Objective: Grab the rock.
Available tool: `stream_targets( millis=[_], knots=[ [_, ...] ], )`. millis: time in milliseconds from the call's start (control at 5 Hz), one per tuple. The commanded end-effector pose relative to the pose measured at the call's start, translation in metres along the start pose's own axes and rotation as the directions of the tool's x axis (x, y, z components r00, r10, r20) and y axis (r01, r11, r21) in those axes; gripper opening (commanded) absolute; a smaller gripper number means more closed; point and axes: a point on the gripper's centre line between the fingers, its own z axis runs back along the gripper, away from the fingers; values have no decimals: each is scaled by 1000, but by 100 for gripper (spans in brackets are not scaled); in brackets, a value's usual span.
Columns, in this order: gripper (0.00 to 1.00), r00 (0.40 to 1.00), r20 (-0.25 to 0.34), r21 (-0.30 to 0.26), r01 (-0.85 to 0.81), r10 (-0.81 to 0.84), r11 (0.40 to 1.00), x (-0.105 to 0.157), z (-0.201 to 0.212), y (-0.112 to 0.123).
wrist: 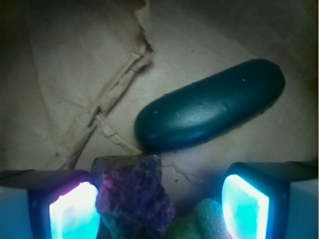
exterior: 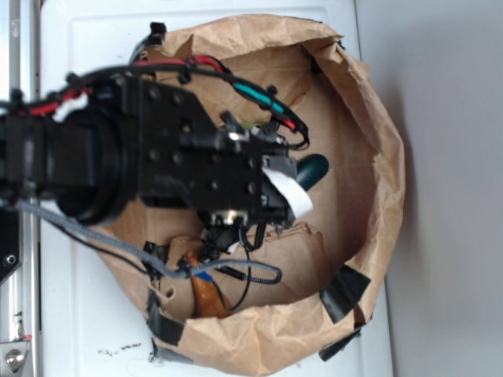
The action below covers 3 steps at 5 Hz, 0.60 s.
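Clearly the pincer (wrist: 159, 204) gapes wide, its left pad touching the rock (wrist: 133, 195).

Rough, jagged rock (wrist: 132, 196), smooth glossy dark green oblong (wrist: 209, 105) (faintly pimpled); creased matt brown paper (wrist: 70, 74) — torn edges

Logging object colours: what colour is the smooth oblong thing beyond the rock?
Dark green, with tiny pale specks; the oblong shows best in the wrist view.

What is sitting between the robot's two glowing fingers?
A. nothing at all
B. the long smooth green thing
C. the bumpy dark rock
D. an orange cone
C: the wrist view shows the rock between the end effector's lit fingers, against the left one; they haven't closed on it.
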Motion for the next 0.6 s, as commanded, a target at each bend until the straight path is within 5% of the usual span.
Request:
stream_targets(
  millis=[0,400],
  knots=[
    [0,1000,-10,2,-17,17,1000,-1,-11,-15],
    [0,998,23,-27,-60,61,998,-1,-4,-14]
  ],
)
